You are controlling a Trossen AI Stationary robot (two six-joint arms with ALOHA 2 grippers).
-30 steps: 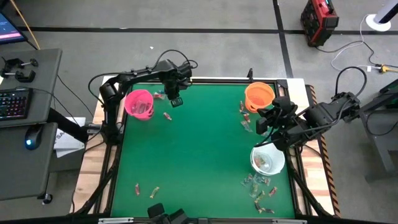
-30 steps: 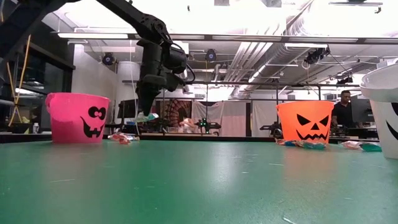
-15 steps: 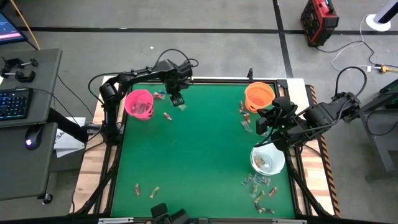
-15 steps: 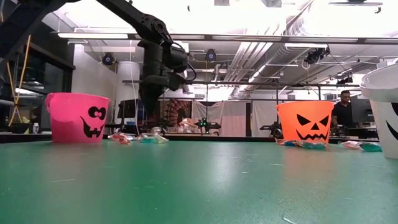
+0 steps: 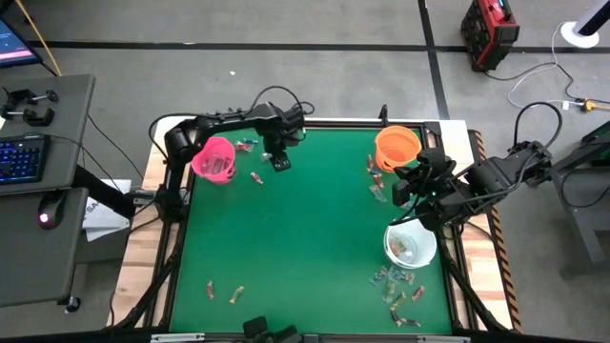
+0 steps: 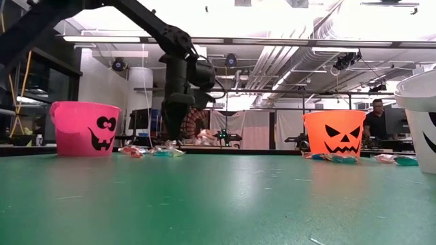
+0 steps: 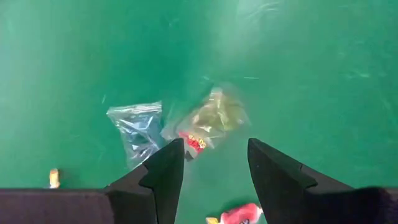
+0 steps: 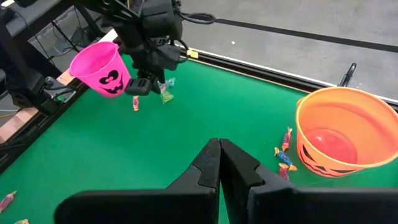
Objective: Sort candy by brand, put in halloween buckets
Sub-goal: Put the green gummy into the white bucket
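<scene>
Green counter [image 5: 305,248] from above: my left claw [image 5: 280,163] hangs near the pink bucket [image 5: 214,158], my right claw [image 5: 404,197] waits between the orange bucket [image 5: 396,147] and the white bucket [image 5: 411,244]. Low view: the sweet I carried a second ago now lies on the felt beside the pink bucket, not in it. Left wrist: fingers [image 7: 163,171] parted, empty, over two clear-wrapped candies [image 7: 208,119]. Right wrist: my right claw is closed, holding nothing. That piece remains unsorted, I judge.
</scene>
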